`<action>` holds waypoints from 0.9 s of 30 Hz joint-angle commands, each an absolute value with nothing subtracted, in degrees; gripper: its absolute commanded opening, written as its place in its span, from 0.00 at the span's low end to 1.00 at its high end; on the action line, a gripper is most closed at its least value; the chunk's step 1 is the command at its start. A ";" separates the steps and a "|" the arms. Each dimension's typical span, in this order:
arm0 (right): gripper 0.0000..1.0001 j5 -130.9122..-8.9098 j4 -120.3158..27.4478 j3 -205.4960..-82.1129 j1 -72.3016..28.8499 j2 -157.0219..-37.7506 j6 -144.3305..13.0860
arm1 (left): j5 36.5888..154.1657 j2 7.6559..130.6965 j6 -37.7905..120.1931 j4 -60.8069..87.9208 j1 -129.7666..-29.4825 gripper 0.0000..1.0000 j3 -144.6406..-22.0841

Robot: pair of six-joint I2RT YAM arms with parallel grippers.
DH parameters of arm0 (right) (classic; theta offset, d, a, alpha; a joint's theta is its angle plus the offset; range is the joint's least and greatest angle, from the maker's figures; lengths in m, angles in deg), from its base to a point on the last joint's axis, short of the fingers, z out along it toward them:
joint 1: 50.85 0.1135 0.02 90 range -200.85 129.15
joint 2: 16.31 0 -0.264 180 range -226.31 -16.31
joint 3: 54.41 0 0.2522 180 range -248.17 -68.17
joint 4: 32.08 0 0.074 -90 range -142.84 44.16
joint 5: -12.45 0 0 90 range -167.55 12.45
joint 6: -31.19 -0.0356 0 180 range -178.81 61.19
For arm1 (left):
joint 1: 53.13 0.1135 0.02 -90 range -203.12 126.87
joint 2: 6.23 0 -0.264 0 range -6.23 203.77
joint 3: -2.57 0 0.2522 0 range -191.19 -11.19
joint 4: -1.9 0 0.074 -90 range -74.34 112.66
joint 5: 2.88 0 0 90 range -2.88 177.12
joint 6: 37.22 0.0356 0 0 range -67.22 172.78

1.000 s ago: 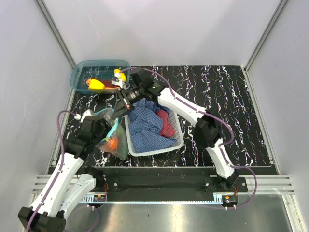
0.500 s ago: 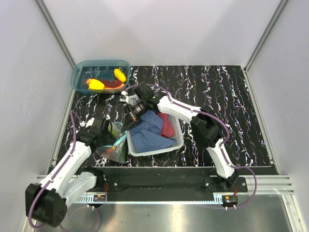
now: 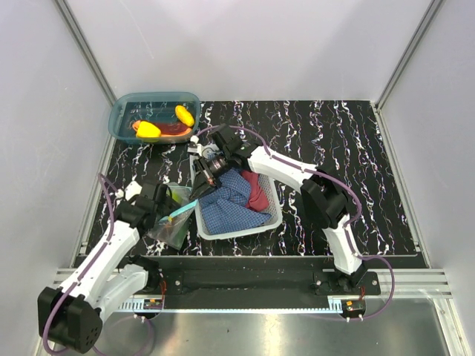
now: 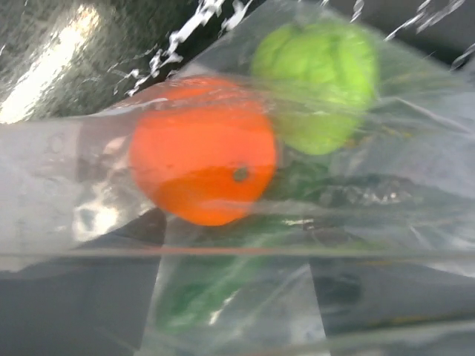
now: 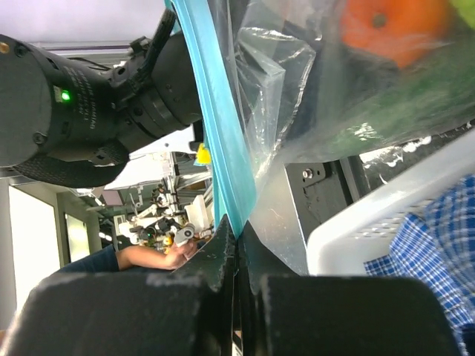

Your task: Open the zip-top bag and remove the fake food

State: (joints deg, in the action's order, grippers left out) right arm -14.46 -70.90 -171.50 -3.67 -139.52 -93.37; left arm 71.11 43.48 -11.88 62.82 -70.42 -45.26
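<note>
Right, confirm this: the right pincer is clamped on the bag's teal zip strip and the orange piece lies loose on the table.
Wrong on the orange piece: the left wrist view shows it inside the zip-top bag, beside the lime-green piece. The right pincer is clamped on the teal zip strip.

Top view bright, even, sharp. Left wrist view blurred, white glare on the counter [image 4: 44, 70] upper left, sheen across the bag [image 4: 393, 215].

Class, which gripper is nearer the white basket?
Right. The right gripper sits at the white basket's left rim; the left gripper is farther left, with the zip-top bag between.
</note>
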 commanded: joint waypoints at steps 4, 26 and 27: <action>0.00 -11.72 -70.45 -174.52 -3.74 -135.48 -96.33 | 63.48 44.39 -25.25 59.35 -69.56 0.80 -42.57; 0.00 -10.49 -68.51 -171.27 -3.48 -134.61 -97.13 | 54.95 62.76 -37.14 60.84 -64.64 0.77 -42.83; 0.00 -10.49 -68.43 -170.74 -3.48 -134.35 -97.04 | 55.12 62.68 -36.09 59.97 -63.77 0.76 -43.01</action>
State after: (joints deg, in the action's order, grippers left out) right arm -18.24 -67.01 -171.11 -2.36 -139.26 -96.61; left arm 61.75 61.01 -33.24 55.95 -67.93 -43.20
